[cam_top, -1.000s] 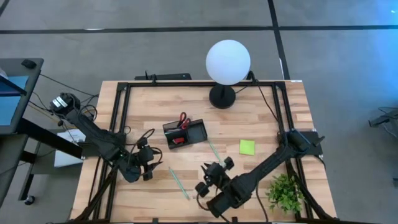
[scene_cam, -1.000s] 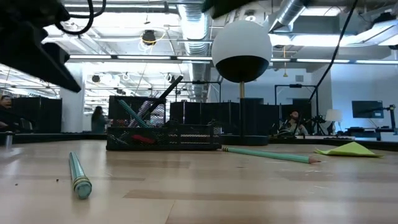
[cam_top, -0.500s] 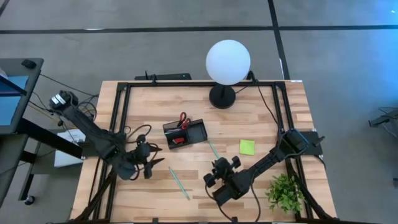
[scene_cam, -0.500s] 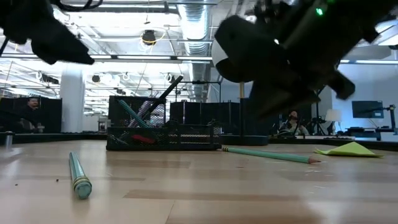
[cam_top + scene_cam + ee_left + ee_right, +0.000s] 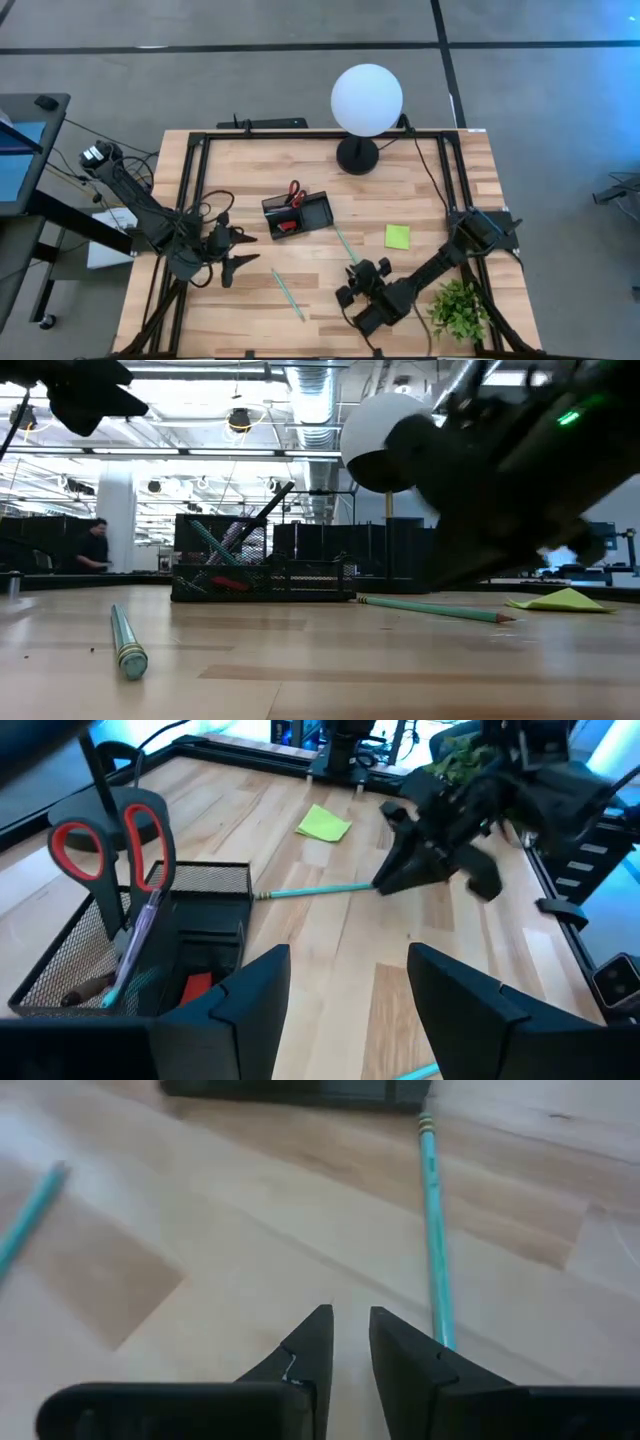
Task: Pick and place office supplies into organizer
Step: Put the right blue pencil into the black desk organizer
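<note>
Two teal pencils loose on the wooden table (image 5: 420,180): one (image 5: 288,294) lying toward the front left, well apart from the black mesh organizer (image 5: 297,214), the other (image 5: 344,243) between the organizer and the lime-green sticky pad (image 5: 397,236), slanting toward the front. Inside the organizer, red-handled scissors (image 5: 295,194) standing handles-up at the back end, a small red piece (image 5: 285,226) at the other end, plus pens leaning among them in the left wrist view. Left gripper (image 5: 236,260) hanging above bare wood, front-left of the organizer, fingers half open and holding nothing. Right gripper (image 5: 356,277) poised just beside the near end of the second pencil, fingers (image 5: 312,1342) drawn close with only a narrow slit between them, nothing clamped; in the right wrist view, that pencil running alongside one fingertip, whether touching cannot be told. Behind the organizer, a white globe lamp (image 5: 366,99) on a black base; at the front right corner, a green plant (image 5: 460,306).
</note>
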Tool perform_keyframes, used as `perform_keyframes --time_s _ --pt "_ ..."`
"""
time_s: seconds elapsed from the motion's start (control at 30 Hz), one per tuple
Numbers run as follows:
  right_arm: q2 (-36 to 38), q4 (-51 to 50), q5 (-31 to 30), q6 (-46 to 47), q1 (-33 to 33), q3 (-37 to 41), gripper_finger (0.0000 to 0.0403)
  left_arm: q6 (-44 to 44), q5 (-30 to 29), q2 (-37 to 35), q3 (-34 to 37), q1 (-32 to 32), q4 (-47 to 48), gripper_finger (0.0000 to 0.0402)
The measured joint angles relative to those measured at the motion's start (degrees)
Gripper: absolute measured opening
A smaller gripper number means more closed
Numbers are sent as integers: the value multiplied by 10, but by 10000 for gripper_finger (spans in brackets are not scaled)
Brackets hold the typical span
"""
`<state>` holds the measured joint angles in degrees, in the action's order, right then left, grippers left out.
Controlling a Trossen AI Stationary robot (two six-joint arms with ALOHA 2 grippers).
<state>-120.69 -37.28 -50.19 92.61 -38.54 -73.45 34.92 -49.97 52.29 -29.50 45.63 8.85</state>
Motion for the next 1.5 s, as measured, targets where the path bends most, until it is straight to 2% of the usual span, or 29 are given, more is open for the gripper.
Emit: perform_keyframes --time_s 0.17,0.3,0.63,0.97,1.23,1.5 --pt "43 -17 -47 0 -56 0 63 -19 0 0 0 0 -8 199" --pt "41 -22 -100 -4 -89 -1 63 -39 -7 0 0 0 -23 199" --pt "-56 -16 -108 4 -72 0 62 -55 4 0 0 0 -42 199" --pt "-47 -129 -116 25 -67 0 62 -56 7 0 0 0 -42 199" --pt "-94 -96 -96 57 -54 -2 63 -58 13 1 0 0 -38 199" --pt "-139 -79 -132 97 -64 -1 62 -54 31 3 0 0 -31 199"
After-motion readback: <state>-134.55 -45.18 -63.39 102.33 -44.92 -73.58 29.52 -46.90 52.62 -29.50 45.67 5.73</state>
